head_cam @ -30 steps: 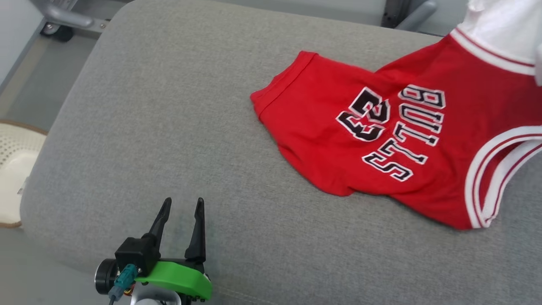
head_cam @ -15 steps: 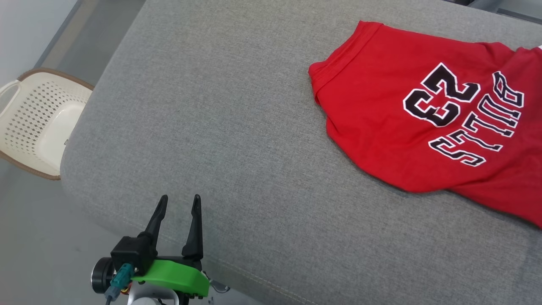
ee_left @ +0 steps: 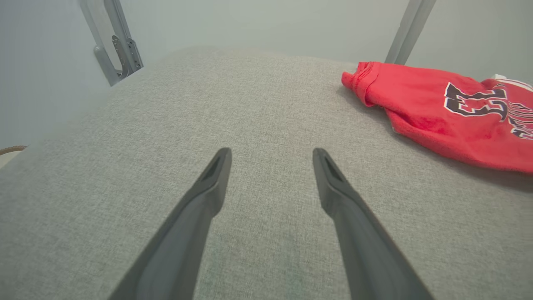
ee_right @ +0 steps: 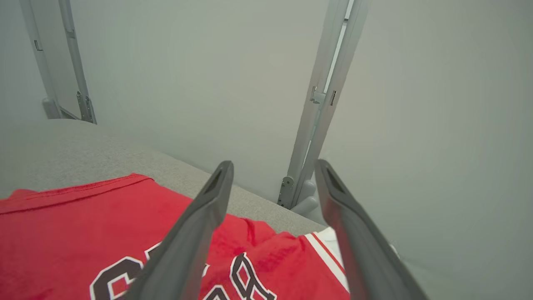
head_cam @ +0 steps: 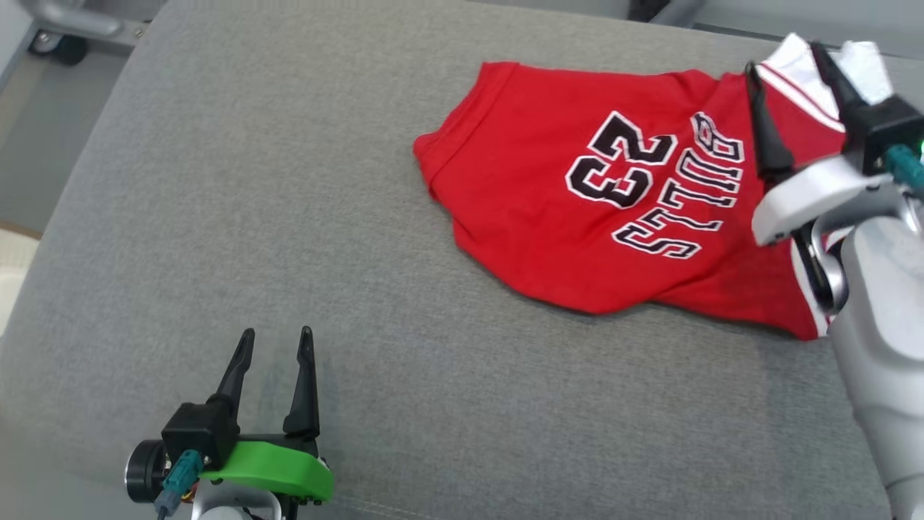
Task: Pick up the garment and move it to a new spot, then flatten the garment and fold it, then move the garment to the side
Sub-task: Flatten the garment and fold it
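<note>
Lying rumpled toward the right of the cushion (head_cam: 289, 180) in the head view, the jersey (head_cam: 577, 217) is awaiting flattening; the right claw (head_cam: 783, 58) is hovering over its collar end, spread and gripping nothing, while the left claw (head_cam: 277, 332) is idling open near the front edge. The left wrist view is showing bare cushion ahead. The right wrist view is showing red cloth beneath, the claw likely poised for a fresh hold.

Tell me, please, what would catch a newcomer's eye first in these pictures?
The red Bulls jersey stands out, lying rumpled on the right half of the grey cushion. The right gripper hovers open over its white-trimmed end, while the left gripper sits open over bare cushion at lower left.
</note>
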